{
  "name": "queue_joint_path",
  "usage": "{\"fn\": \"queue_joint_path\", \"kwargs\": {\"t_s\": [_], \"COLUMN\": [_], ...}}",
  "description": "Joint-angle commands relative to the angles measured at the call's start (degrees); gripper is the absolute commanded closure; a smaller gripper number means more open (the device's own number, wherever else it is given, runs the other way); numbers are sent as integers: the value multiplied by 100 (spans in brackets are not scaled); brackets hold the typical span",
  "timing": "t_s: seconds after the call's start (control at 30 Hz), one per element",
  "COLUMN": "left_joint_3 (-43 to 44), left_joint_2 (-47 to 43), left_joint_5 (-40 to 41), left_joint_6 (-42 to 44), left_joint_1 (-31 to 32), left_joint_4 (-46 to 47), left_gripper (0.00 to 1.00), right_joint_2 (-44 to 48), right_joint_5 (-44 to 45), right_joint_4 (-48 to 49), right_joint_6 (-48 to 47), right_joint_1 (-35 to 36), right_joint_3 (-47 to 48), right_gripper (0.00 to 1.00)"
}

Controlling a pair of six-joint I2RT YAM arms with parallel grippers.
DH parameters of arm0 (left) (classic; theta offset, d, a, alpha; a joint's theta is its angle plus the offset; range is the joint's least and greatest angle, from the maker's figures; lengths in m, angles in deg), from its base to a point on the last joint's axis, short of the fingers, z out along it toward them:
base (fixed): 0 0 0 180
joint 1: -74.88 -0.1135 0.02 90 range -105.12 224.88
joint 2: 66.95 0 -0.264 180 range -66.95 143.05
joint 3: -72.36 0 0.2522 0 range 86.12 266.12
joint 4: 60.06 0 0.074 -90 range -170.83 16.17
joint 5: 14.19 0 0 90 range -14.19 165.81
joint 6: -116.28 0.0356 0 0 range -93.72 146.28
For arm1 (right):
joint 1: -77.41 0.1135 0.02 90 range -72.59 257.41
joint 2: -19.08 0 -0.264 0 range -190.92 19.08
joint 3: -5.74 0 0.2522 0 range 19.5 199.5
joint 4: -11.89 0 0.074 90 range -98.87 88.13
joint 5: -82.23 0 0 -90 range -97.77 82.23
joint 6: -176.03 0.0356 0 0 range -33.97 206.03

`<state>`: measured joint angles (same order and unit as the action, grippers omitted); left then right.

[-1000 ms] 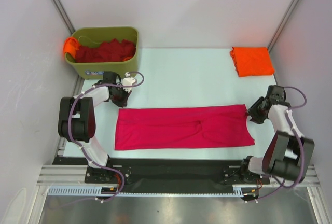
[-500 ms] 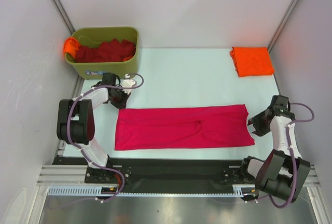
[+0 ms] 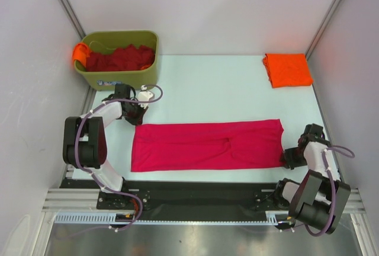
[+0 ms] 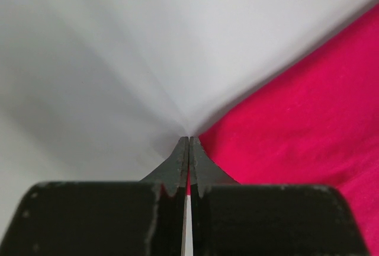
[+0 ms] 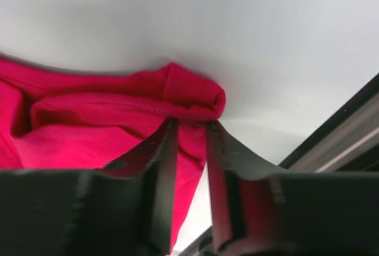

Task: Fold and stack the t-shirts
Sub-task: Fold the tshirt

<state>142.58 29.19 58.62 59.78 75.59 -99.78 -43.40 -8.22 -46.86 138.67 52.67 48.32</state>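
A crimson-pink t-shirt (image 3: 207, 145) lies flat on the table, folded into a long band. My left gripper (image 3: 138, 115) is at its far left corner. In the left wrist view the left gripper (image 4: 189, 140) is shut, tips at the edge of the shirt (image 4: 296, 120); I cannot tell whether cloth is pinched. My right gripper (image 3: 288, 158) is at the near right corner. In the right wrist view the right gripper (image 5: 190, 122) is slightly open, its jaws either side of a bunched corner of the shirt (image 5: 89, 120). A folded orange t-shirt (image 3: 288, 70) lies at the back right.
An olive-green bin (image 3: 121, 78) at the back left holds dark red t-shirts (image 3: 118, 58), with an orange t-shirt (image 3: 79, 51) draped over its left rim. White walls close in both sides. A black rail (image 3: 195, 188) runs along the table's near edge.
My right gripper has moved from the shirt's far right corner toward me to its near right corner. The left gripper has barely moved.
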Motion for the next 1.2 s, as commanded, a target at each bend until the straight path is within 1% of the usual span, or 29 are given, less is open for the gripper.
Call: {"fn": "queue_joint_path", "kwargs": {"t_s": [0.0,0.03,0.1,0.13,0.2,0.27,0.3,0.33,0.37,0.4,0.5,0.53,0.57,0.6,0.63,0.67,0.73,0.77,0.8,0.83,0.87,0.9,1.0,1.03,1.07,1.1,1.13,1.17], "left_joint_3": [14,-39,-100,-144,-197,-303,-346,-460,-505,-549,-646,-663,-672,-672,-681,-698,-733,-751,-760,-795,-821,-856,-909,-866,-831,-796,-717,-681], "left_joint_2": [-174,-174,-157,-165,-174,-183,-192,-209,-236,-288,-411,-473,-508,-534,-569,-605,-622,-614,-596,-587,-587,-596,-587,-596,-587,-544,-509,-456], "left_joint_5": [-241,-345,-731,-864,-953,-1032,-1093,-1154,-1303,-1374,-1611,-1647,-1691,-1839,-1893,-1937,-1990,-1990,-1981,-1990,-1964,-1946,-1902,-1998,-2077,-2139,-2192,-2279], "left_joint_6": [34,17,25,52,227,411,612,719,842,1078,1430,1475,1545,1720,1791,1862,1994,2064,2204,2275,2354,2372,2259,2197,1988,1864,1758,1652], "left_joint_1": [-45,-45,-45,-45,-45,-45,-45,-45,-45,-45,-45,-45,-45,-45,-53,-45,-10,8,34,104,140,192,438,578,658,737,920,1009], "left_joint_4": [-85,-111,-312,-392,-620,-761,-910,-998,-1095,-1305,-1657,-1728,-1807,-1973,-2044,-2150,-2221,-2282,-2413,-2475,-2554,-2555,-2485,-2450,-2354,-2292,-2222,-2125], "left_gripper": [100,100,100,100,100,100,100,100,100,100,100,100,100,100,100,100,100,100,100,100,100,100,99,99,99,99,99,100], "right_joint_2": [-335,-370,-440,-502,-809,-1151,-1509,-1730,-1915,-2257,-2663,-2925,-3111,-3295,-3715,-3910,-4480,-4632,-4807,-4939,-5219,-5361,-6064,-6301,-6512,-6984,-7215,-7435], "right_joint_5": [36,36,36,36,-7,27,210,229,238,99,-332,-333,-298,-263,-289,-359,-429,-447,-456,-439,-395,-412,-658,-693,-693,-693,-676,-632], "right_joint_4": [807,982,1202,1316,1641,1809,1984,2090,2195,2449,3029,3084,3102,3084,3058,3032,2900,2874,2778,2716,2654,2567,2338,2233,2101,1804,1636,1460], "right_joint_6": [282,273,247,220,133,-113,-227,-472,-509,-509,-421,-439,-596,-693,-790,-869,-949,-975,-1062,-1115,-1194,-1256,-1388,-1475,-1546,-1651,-1748,-1879], "right_joint_1": [-5,-5,-5,-5,3,222,362,633,723,776,917,996,1240,1364,1496,1663,1813,1884,2050,2130,2226,2358,2455,2456,2630,2684,2719,2798], "right_joint_3": [-114,-105,-61,-52,114,412,588,981,1142,1300,1696,1836,2229,2433,2688,3117,3585,3787,4259,4490,4771,5226,6019,6648,6967,7371,7723,8510], "right_gripper": [75,87,98,100,100,100,100,100,100,100,100,100,100,100,100,100,100,100,100,100,100,100,100,100,100,100,100,100]}}
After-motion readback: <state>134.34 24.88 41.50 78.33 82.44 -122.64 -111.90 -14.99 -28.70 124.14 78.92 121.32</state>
